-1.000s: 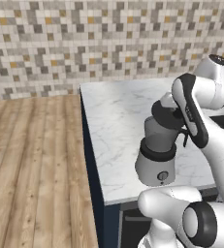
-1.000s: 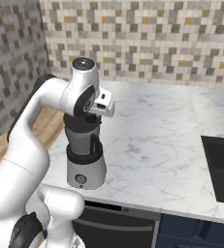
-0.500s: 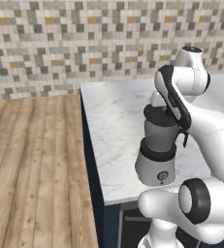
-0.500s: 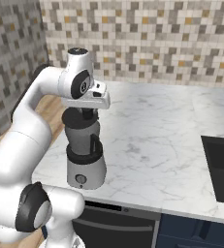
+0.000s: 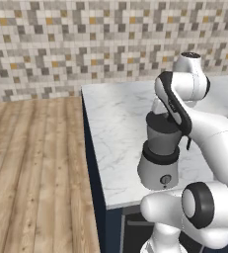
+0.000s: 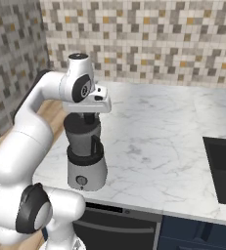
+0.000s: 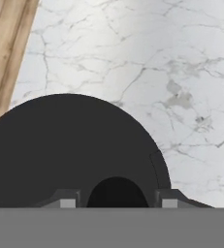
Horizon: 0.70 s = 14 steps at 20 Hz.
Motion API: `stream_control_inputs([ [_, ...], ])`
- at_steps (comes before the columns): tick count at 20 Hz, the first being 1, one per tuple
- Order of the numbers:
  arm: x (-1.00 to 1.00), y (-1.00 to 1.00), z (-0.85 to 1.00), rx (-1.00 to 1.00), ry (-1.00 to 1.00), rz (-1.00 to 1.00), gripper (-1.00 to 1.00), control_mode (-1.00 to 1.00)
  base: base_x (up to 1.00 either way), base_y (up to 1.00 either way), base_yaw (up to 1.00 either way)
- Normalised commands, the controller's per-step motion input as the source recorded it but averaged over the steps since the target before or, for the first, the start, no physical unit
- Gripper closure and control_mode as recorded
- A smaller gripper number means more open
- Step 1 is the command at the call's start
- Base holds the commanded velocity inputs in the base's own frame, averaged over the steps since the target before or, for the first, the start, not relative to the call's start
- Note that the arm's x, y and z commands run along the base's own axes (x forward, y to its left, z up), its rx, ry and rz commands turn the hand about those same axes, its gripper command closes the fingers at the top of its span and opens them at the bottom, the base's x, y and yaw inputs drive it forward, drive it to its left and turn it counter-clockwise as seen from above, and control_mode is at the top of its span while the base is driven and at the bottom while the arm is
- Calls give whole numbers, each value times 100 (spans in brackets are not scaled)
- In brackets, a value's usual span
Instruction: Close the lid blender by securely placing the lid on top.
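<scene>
You've got the blender (image 6: 86, 158), silver-grey motor base with translucent grey jar, near the front edge of the white marble counter (image 6: 153, 141). Flat round black lid (image 7: 70, 150) is right on top of its jar rim. Two-finger gripper (image 7: 117, 201) directly above, pinched on the lid's small black knob (image 7: 117, 193).

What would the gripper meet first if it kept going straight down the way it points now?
The lid. The gripper is shut on its knob, so nothing lies between; going on presses the lid onto the blender jar right below. Whether it already sits on the rim is unclear.
</scene>
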Motion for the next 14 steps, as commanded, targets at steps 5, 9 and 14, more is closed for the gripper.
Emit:
stream_control_inputs([
  [5,-1,0,-11,0,1,4,100,-100,0,0,0],
  [9,0,0,-3,0,2,3,100,-100,0,0,0],
  [14,0,0,-6,0,1,2,100,-100,0,0,0],
])
